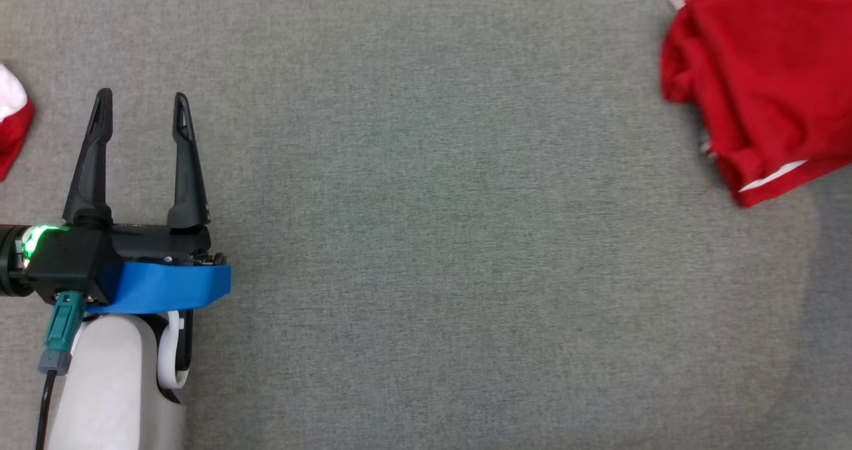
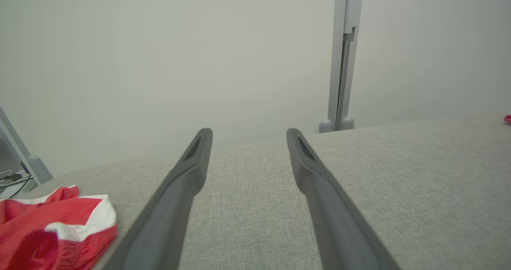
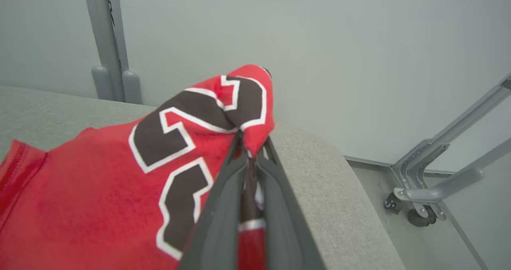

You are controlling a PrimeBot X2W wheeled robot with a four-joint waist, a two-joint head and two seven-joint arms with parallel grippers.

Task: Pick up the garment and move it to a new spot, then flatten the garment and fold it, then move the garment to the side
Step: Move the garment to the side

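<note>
Our right gripper [image 3: 253, 141] pinches the floppy, light jersey [image 3: 92, 182], probably near its hem; it'll sag. Our left gripper [image 1: 142, 114] sits spread.

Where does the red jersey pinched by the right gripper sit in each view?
Head view: jersey at the upper right edge.
Left wrist view: probably the red speck at the far right edge; the red-white cloth at lower left is a separate piece.
Right wrist view: centre and left, pinched in the right gripper.
Shared landmark: the grey table under it.
</note>
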